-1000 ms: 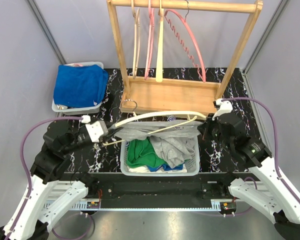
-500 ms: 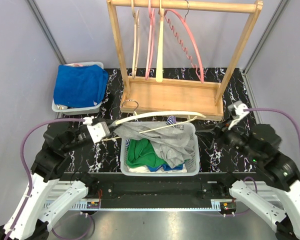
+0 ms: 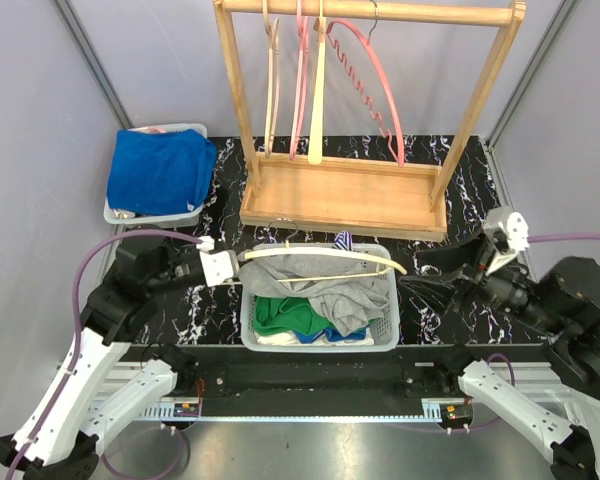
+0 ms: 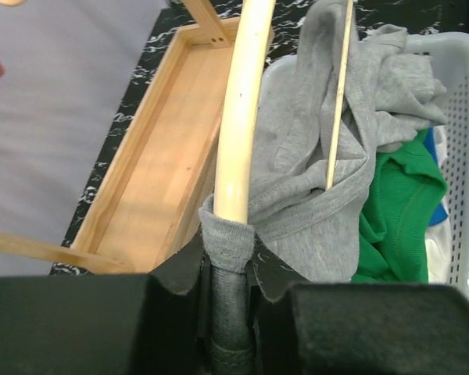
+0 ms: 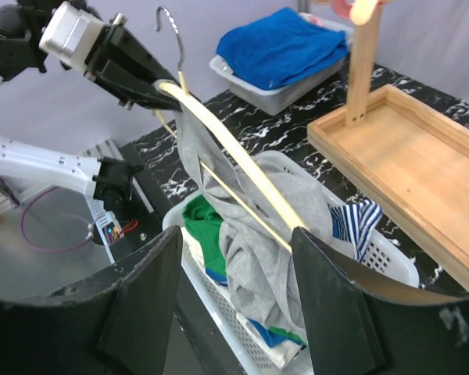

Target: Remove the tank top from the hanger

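Holding one end of the cream wooden hanger [image 3: 320,257], my left gripper [image 3: 238,268] pinches it where a strap of the gray tank top [image 3: 330,290] wraps round it. The top drapes from the hanger into the white laundry basket [image 3: 388,310]. My right gripper [image 3: 435,275] hangs just right of the basket, jaws spread, holding nothing.

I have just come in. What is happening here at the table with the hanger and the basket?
The left gripper is clamped on one end of a wooden hanger and holds it over the white basket. The grey tank top is not fully off. One strap sits around the gripped end, and the rest hangs down into the basket, partly over a green garment. The right gripper stands apart at the right, open and holding nothing.
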Tool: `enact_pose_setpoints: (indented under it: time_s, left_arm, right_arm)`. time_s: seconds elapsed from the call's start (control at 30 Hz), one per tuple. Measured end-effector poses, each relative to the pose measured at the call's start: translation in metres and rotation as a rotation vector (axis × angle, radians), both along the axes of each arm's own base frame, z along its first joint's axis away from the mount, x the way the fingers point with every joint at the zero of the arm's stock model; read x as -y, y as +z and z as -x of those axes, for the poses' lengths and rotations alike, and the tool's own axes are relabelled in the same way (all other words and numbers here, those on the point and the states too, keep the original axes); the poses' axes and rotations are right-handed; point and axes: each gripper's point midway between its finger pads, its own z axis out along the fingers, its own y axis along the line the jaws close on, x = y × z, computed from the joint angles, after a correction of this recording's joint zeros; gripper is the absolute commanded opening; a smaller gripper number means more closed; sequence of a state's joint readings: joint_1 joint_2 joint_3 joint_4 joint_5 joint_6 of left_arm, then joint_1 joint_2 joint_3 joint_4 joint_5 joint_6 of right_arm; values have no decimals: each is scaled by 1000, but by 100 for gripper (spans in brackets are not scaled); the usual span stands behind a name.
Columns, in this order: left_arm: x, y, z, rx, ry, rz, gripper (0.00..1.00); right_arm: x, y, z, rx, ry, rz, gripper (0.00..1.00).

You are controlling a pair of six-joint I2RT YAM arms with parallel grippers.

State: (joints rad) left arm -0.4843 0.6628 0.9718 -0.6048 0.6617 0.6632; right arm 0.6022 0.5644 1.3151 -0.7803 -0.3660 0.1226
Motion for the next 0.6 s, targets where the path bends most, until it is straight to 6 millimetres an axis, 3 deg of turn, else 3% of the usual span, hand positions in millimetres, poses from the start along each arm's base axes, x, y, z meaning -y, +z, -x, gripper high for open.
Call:
enact_pose_setpoints:
  time_s: [0.1, 0.37, 0.6]
  left_arm:
    - [8, -3, 1, -29, -41, -8, 0]
    - [29, 15, 5, -42, -137, -1, 0]
    - [33, 30, 11, -17, -172, 18, 0]
  right_arm:
    - [-17, -7, -8, -9, 68, 34, 65]
    - [-55, -30, -36, -60, 190, 122, 64]
    - [-64, -24, -29, -20, 276, 109, 59]
